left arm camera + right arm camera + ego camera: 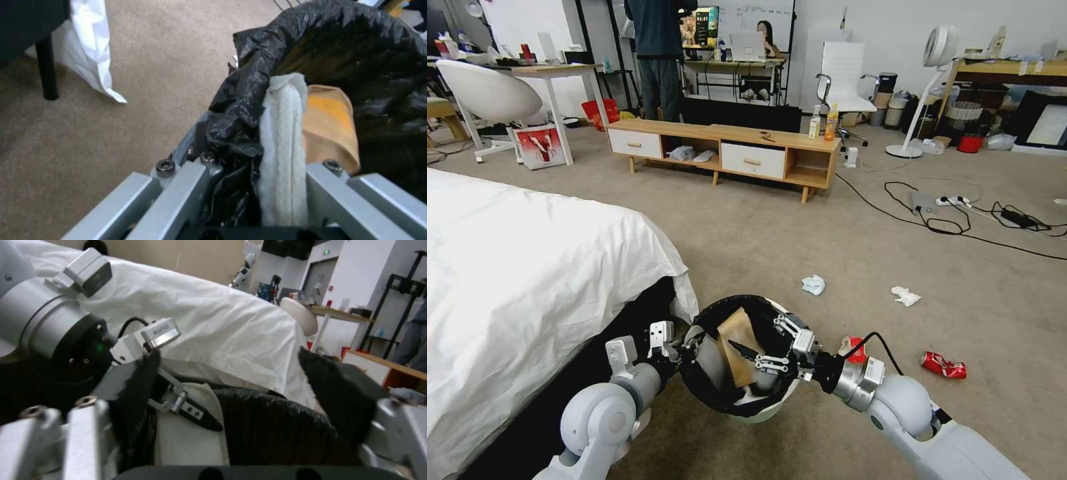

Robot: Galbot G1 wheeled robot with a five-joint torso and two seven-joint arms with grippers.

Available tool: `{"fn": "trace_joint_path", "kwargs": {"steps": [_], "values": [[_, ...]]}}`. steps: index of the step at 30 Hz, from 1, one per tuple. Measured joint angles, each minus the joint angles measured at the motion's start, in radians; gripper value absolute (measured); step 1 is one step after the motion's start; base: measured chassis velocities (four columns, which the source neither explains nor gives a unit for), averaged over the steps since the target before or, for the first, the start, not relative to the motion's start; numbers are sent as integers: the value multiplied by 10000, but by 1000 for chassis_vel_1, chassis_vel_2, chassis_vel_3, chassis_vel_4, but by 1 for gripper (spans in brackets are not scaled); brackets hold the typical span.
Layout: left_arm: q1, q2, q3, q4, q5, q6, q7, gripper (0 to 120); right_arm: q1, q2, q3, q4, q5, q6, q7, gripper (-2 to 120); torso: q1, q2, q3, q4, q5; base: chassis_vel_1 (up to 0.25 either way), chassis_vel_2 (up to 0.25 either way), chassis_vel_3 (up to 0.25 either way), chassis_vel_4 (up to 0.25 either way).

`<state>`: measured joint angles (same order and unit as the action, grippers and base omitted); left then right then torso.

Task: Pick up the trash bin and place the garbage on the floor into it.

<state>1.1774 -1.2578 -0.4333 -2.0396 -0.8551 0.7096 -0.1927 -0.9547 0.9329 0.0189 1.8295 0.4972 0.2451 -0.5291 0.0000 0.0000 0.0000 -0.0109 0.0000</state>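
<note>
1. Looking past our two arms, we see the big bed (514, 267) with its white sheet, close on the left of our left gripper.
2. We see the floor (827, 247), a beige carpet, under both grippers and all around them.
3. We hold the trash bin (774, 407) up off the carpet, between our two arms. Its black bag (240, 100) is folded over the rim.
4. Our left gripper (690, 350) is pinching the rim of the bin on the bed side, with the bag and the white wall squeezed between its fingers (285, 143).
5. Our right gripper (774, 347) is over the far side of the rim, and its fingers are spread wide apart with nothing in them.
6. A brown paper bag (740, 340) lies inside the bin, just beside the right gripper.
7. A crushed red can (942, 365) lies on the carpet, off to the right of the right arm.
8. One white tissue (813, 285) lies ahead of the bin, and another tissue (906, 296) lies farther right.
9. A red and white wrapper (854, 348) peeks out just behind the right wrist.
</note>
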Motion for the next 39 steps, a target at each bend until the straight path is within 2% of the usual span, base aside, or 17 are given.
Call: {"fn": "trace_joint_path", "kwargs": {"steps": [2,5,15,23,25,26,27,28,29,30,31,32,34,35,37,38,39], "values": [[-2,4,-14,-6,0,-3,-1,7,7,-32,-63,99,167,-144,87,95,0,0,0,-1,0,0,0,0,0],[-1,-16,-16,-6,18,-16,-1,7,18,-86,-82,262,337,-556,175,99,0,0,0,-1,-1,0,0,0,0],[82,-36,-94,-85,17,-38,-1,7,153,-35,-68,362,578,-889,527,100,0,0,1,0,0,0,0,0,0],[129,-81,-268,-131,-56,-38,-3,7,151,48,809,602,716,-730,635,100,0,0,1,-1,0,0,0,0,0],[143,-81,-350,-196,-81,-38,-15,7,116,61,1406,864,754,-778,1155,100,0,0,1,-1,0,0,0,0,0],[149,-81,-422,-262,-108,-38,-30,7,87,48,1786,1092,706,-1041,1772,100,0,0,1,0,0,0,0,0,0],[149,-81,-422,-262,-108,-38,-30,7,87,48,1786,1092,706,-1041,1772,100,0,0,1,0,0,0,0,0,0],[167,-92,-534,-364,-133,-39,-65,7,66,18,2167,1376,620,-1625,2726,100,0,0,1,-3,-1,0,0,0,0],[167,-92,-534,-364,-133,-39,-65,7,66,18,2167,1376,620,-1625,2726,100,0,0,1,-3,-1,0,0,0,0],[192,-103,-608,-457,-148,-38,-100,7,63,14,2357,1560,603,-2096,3461,100,0,0,0,-4,-1,0,0,0,0],[223,-123,-746,-621,-161,-33,-156,7,-5,29,2686,1913,666,-3094,5058,100,0,0,0,3,1,0,0,0,0],[223,-123,-746,-621,-161,-33,-156,7,-5,29,2686,1913,666,-3094,5058,100,0,0,0,3,1,0,0,0,0],[225,-139,-867,-806,-163,-28,-186,7,-341,122,3288,2292,812,-4609,7262,100,0,0,0,0,0,0,0,0,0],[225,-139,-867,-806,-163,-28,-186,7,-341,122,3288,2292,812,-4609,7262,100,0,0,0,0,0,0,0,0,0],[229,-161,-900,-903,-177,-24,-186,7,-941,236,3700,2486,954,-5687,8844,100,0,0,0,-3,3,0,0,0,0],[229,-166,-904,-922,-177,-24,-186,7,-1212,271,3816,2566,1008,-5960,9271,100,0,0,1,-2,2,0,0,0,0],[229,-166,-904,-922,-177,-24,-186,7,-1212,271,3816,2566,1008,-5960,9271,100,0,0,1,-2,2,0,0,0,0]]}}
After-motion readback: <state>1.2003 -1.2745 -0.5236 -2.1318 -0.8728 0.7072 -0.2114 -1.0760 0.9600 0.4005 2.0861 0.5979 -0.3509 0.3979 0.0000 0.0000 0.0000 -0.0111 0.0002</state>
